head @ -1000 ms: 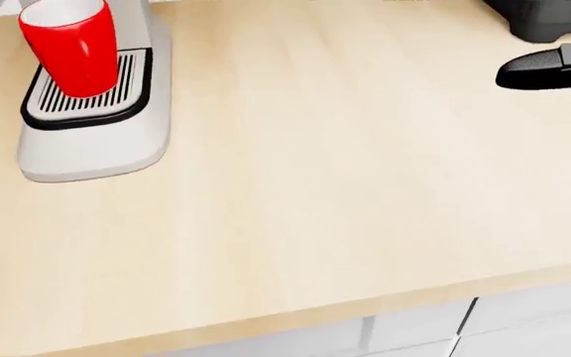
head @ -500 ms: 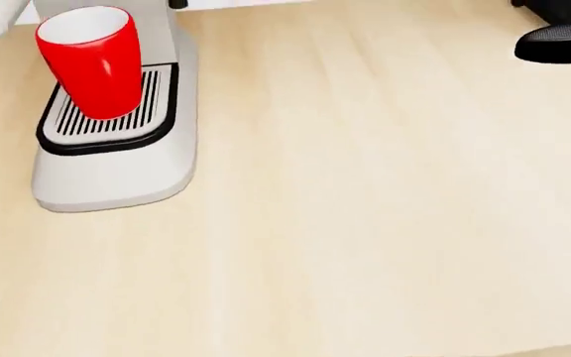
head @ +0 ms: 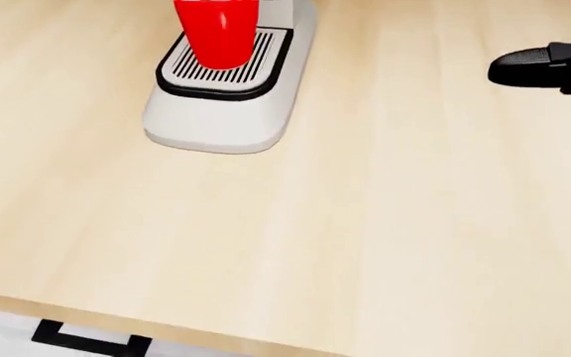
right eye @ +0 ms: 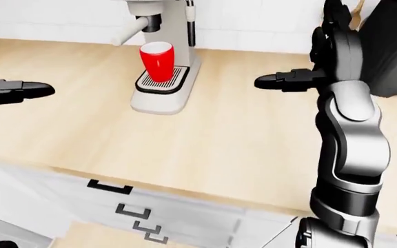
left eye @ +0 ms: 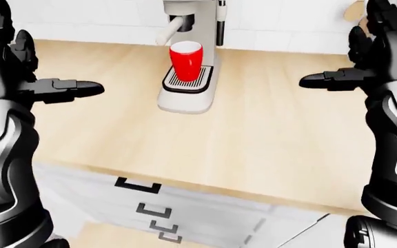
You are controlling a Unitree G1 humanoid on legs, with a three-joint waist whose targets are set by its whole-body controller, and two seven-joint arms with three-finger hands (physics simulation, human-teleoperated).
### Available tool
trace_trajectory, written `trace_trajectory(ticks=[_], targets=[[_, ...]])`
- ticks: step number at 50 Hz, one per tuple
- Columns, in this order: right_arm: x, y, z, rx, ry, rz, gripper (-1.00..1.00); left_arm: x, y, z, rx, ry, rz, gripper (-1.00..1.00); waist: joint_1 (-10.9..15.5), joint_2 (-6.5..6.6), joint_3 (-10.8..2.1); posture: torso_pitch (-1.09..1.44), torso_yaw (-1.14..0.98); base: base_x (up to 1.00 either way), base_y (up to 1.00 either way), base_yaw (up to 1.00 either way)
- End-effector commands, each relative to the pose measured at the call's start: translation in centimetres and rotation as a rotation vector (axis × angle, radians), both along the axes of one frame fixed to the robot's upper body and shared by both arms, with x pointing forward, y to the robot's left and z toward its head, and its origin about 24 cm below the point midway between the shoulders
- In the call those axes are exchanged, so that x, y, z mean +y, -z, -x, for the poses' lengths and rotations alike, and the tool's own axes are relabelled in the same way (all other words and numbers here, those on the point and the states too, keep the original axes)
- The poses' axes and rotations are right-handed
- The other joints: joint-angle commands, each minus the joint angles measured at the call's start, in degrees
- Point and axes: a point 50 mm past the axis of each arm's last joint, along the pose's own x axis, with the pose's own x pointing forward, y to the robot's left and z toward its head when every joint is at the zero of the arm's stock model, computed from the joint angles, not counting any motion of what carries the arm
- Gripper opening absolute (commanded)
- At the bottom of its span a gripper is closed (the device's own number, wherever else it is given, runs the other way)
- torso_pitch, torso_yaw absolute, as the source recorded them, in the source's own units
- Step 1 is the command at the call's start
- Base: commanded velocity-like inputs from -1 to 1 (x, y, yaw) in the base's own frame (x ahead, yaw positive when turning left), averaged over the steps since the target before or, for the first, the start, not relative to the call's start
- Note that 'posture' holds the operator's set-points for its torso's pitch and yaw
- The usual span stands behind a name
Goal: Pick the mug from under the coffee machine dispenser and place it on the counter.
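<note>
Your right hand [right eye: 284, 80] hangs with fingers spread and empty above the right part of the pale wooden desk [left eye: 274, 139], and your left hand [left eye: 67, 89] is likewise released and empty over the desk's left side; neither touches anything. Nearest you, below the desk's near edge, sit white drawers with black square handles [left eye: 137, 185]. Farther in, toward the desk's far edge, the white coffee machine with a black-rimmed slotted drip tray [left eye: 185, 88] stands against the wall, and the glossy red handleless mug [left eye: 186, 61] sits upright on that tray, directly beneath the dispenser. The mug is well apart from both hands, roughly between them. To do the reach well, I'd judge you should bring one hand in level from the side, low enough to clear the spout [left eye: 167, 32], wrap the fingers round the mug's middle, then draw it out toward you before lifting, so the rim doesn't catch the dispenser.
</note>
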Motion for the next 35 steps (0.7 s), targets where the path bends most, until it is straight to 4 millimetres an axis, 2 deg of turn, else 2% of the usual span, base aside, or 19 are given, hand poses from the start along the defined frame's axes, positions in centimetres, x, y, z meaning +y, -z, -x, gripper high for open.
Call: trace_trajectory(ticks=[1,4,5,6,9,17,23,32,35], targets=[[-0.2,-2.2,0.7,-0.104,0.025,0.009,1.00,-0.2,-1.8,0.7,-0.082,-0.003,-0.029,1.00,-0.1,-0.02,-1.73,0.00,0.00,0.00,0.00,0.00],[-0.3,-2.6,0.8,-0.133,0.035,-0.016,1.00,-0.2,-1.9,0.7,-0.078,-0.003,-0.030,1.00,0.3,-1.71,-1.84,0.00,0.00,0.00,0.00,0.00],[-0.2,-2.7,0.8,-0.137,0.028,-0.034,1.00,-0.3,-1.9,0.7,-0.077,0.001,-0.031,1.00,0.6,-1.92,-1.70,0.00,0.00,0.00,0.00,0.00],[-0.3,-2.7,0.9,-0.141,0.038,-0.047,1.00,-0.4,-2.0,0.7,-0.076,-0.001,-0.036,1.00,0.8,-1.48,-1.80,0.00,0.00,0.00,0.00,0.00],[-0.1,-2.6,1.0,-0.087,-0.004,-0.063,1.00,-0.4,-1.9,0.5,-0.059,0.012,0.018,1.00,1.1,-1.81,-2.09,0.00,0.00,0.00,0.00,0.00],[0.0,-2.2,1.1,-0.049,-0.026,-0.071,1.00,-0.5,-1.2,-0.5,0.006,-0.002,0.025,1.00,1.3,-1.87,-2.53,0.00,0.00,0.00,0.00,0.00],[0.2,-2.2,1.3,-0.047,-0.040,-0.042,1.00,-0.9,-2.5,-1.3,0.035,-0.008,0.043,1.00,1.4,-2.00,-2.80,0.00,0.00,0.00,0.00,0.00],[0.2,-2.3,1.4,-0.054,-0.042,-0.042,1.00,-3.3,-3.7,-2.9,0.082,0.090,0.193,1.00,1.3,-2.22,-2.93,0.00,0.00,0.00,0.00,0.00],[0.2,-2.3,1.4,-0.053,-0.044,-0.045,1.00,-4.2,-4.1,-3.4,0.064,0.100,0.155,1.00,1.2,-2.27,-2.99,0.00,0.00,0.00,0.00,0.00]])
